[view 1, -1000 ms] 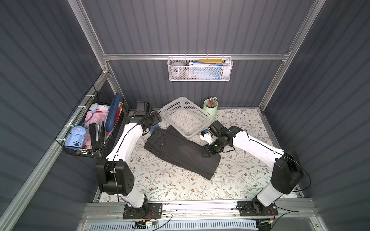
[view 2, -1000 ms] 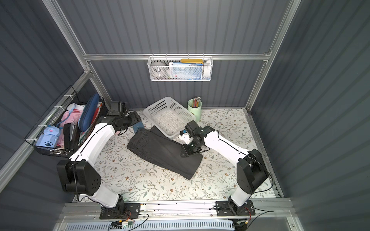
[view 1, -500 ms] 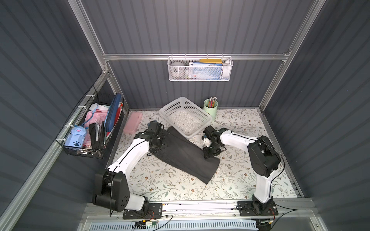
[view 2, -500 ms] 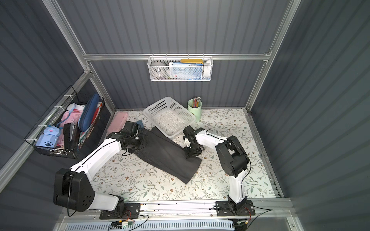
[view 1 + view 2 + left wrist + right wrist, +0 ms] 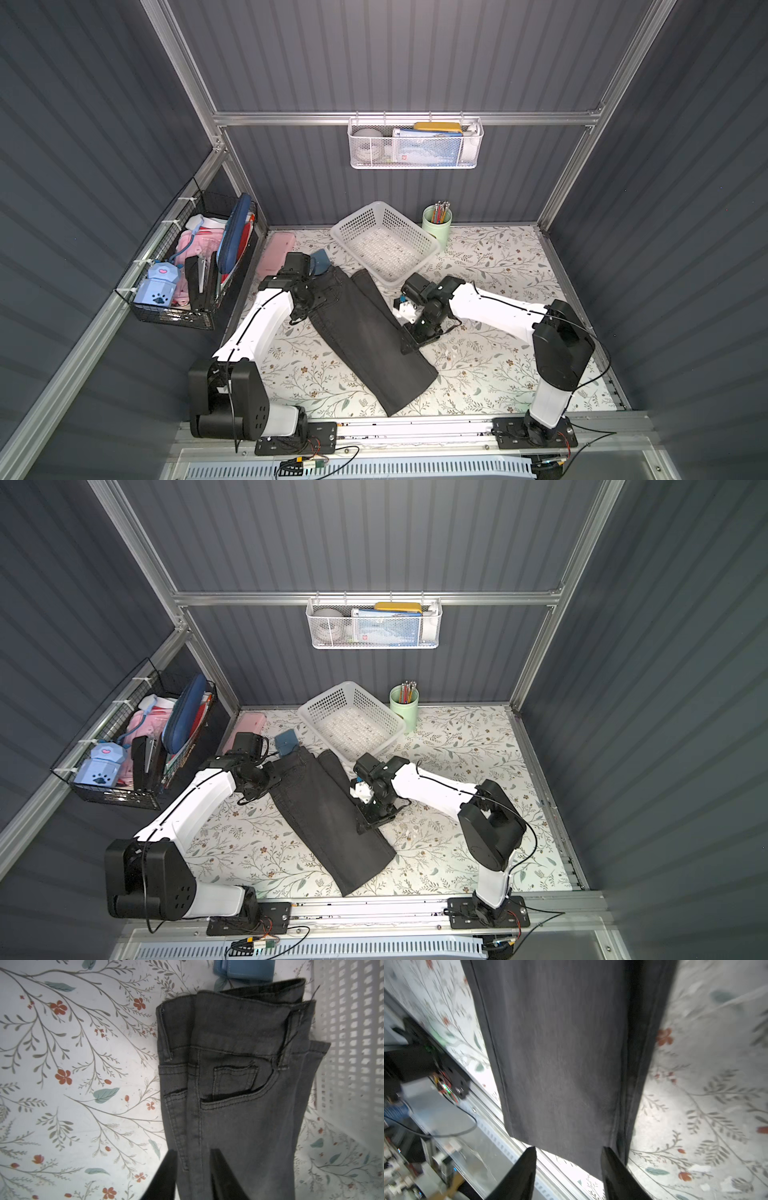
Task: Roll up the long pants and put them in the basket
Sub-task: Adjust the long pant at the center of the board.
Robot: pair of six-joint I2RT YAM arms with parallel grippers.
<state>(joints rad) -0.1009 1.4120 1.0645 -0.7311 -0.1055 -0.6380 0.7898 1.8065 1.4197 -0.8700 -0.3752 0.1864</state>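
The long pants [image 5: 365, 332] [image 5: 328, 812] are dark charcoal jeans, folded lengthwise. They lie flat and slant from the far left to the front middle of the flowered table. Their waistband and pocket [image 5: 239, 1088] point toward the blue pouch. My left gripper [image 5: 321, 296] [image 5: 272, 776] [image 5: 194, 1157] is low at the waist end and open. One of its fingers is off the side seam and one is over the cloth. My right gripper [image 5: 409, 343] [image 5: 365, 823] [image 5: 569, 1153] hovers open at the right edge of the leg [image 5: 560, 1053], holding nothing.
A white perforated basket [image 5: 361, 220] and a green cup of pencils [image 5: 437, 226] stand just behind the pants. A blue pouch [image 5: 320, 259] [image 5: 243, 970] touches the waistband, with a pink case [image 5: 276, 253] beside it. A black wire basket [image 5: 195, 266] hangs at the left.
My left gripper came from the far left corner down onto the waist end. My right gripper slid along the pants' right edge toward the front. The pants have turned, their leg end swung toward the front and left.
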